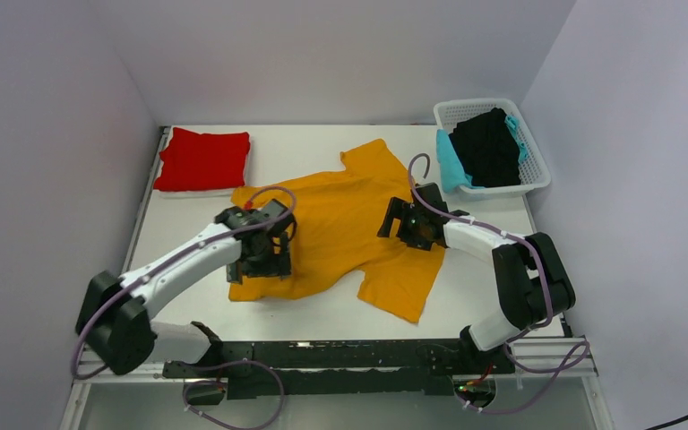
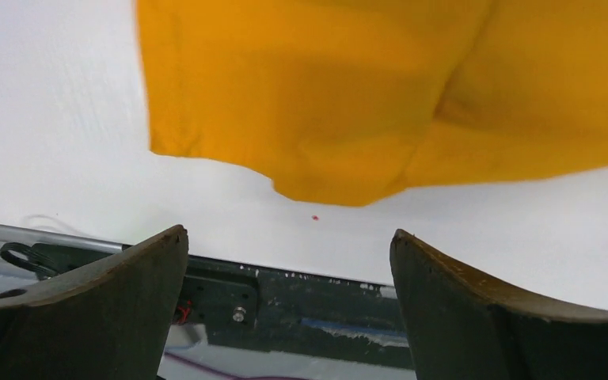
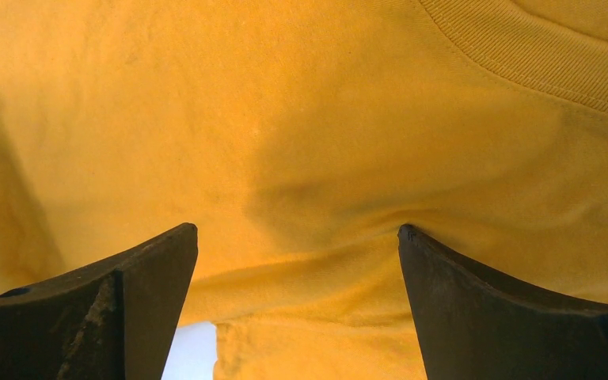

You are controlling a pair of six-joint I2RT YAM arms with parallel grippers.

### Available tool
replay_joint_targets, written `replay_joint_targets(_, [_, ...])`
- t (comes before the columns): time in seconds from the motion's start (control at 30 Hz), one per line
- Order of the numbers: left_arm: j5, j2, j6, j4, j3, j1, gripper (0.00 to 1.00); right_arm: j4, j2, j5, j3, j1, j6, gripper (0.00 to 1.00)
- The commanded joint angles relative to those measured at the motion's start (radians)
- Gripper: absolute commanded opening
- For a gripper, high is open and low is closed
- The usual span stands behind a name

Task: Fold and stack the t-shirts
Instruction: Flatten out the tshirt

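The left gripper (image 2: 289, 237) has its fingers spread wide with nothing between them. It hangs above the white table (image 1: 322, 309), and the edge of the orange shirt (image 1: 340, 233) lies just ahead of its fingertips, a rumpled corner of the hem nearest to them. The right gripper (image 3: 298, 231) is spread wide too and pinches nothing. It hovers directly over the same shirt, whose cloth fills the space below and ahead of its fingers, and the ribbed collar runs past ahead and to their right. The orange shirt lies opened out but crooked and creased on the table, reaching under both grippers, with one sleeve pointing away from them toward the far side. Well beyond the left gripper, at the far left corner, the red shirt (image 1: 202, 159) lies folded. Beyond the right gripper and off to its right, a white basket (image 1: 537, 175) holds the black shirt (image 1: 486, 148), and the teal shirt (image 1: 451, 166) hangs over the basket's left rim.
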Motion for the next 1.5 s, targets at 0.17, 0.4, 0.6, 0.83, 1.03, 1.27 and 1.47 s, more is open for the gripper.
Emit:
replay_joint_targets(0.17, [0.015, -0.409, -0.085, 0.287, -0.364, 0.452, 1.0, -0.038, -0.01, 0.06, -0.02, -0.003, -0.034, 1.0])
replay_joint_targets(0.4, [0.152, -0.468, -0.105, 0.474, -0.556, 0.651, 0.97, -0.048, -0.002, 0.06, -0.012, -0.002, -0.04, 1.0])
replay_joint_targets(0.6, [0.135, -0.436, -0.1, 0.415, -0.556, 0.662, 0.75, -0.047, -0.004, 0.073, -0.01, -0.002, -0.04, 1.0])
replay_joint_targets(0.83, [0.208, -0.324, -0.087, 0.458, -0.575, 0.661, 0.55, -0.062, -0.003, 0.103, -0.008, -0.003, -0.038, 1.0])
replay_joint_targets(1.03, [0.216, -0.206, -0.082, 0.537, -0.569, 0.661, 0.42, -0.062, -0.003, 0.102, -0.008, -0.002, -0.038, 1.0])
replay_joint_targets(1.27, [0.239, -0.148, -0.043, 0.573, -0.559, 0.655, 0.0, -0.068, 0.006, 0.107, -0.002, -0.001, -0.037, 1.0])
replay_joint_targets(1.47, [0.234, -0.23, -0.011, 0.576, -0.554, 0.635, 0.0, -0.104, -0.017, 0.157, 0.019, -0.002, -0.042, 1.0])
